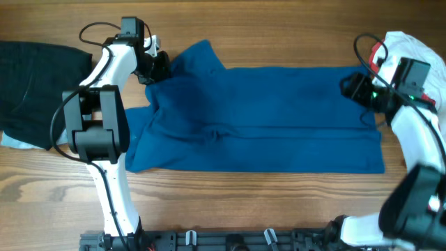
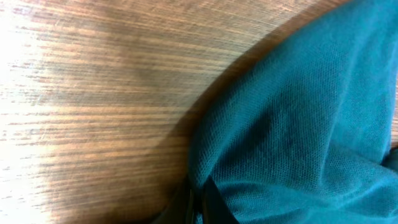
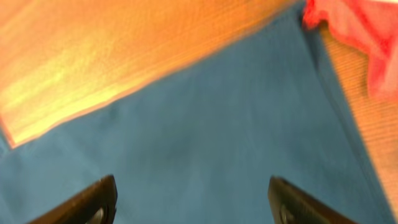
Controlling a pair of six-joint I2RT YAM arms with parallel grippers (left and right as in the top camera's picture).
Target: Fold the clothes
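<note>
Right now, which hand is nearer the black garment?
Left. The left hand pinches the blue shirt near the black garment; the right hand is at the shirt's far end.

The left arm and the right arm both have white shells with black joints. Thin black cables loop at the wrists (a small green light glows on the right one). The right fingers are dark.

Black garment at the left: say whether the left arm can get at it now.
Probably not yet: the left gripper looks shut on the blue garment. The black garment lies uncovered beside that arm, so releasing should free the way.
</note>
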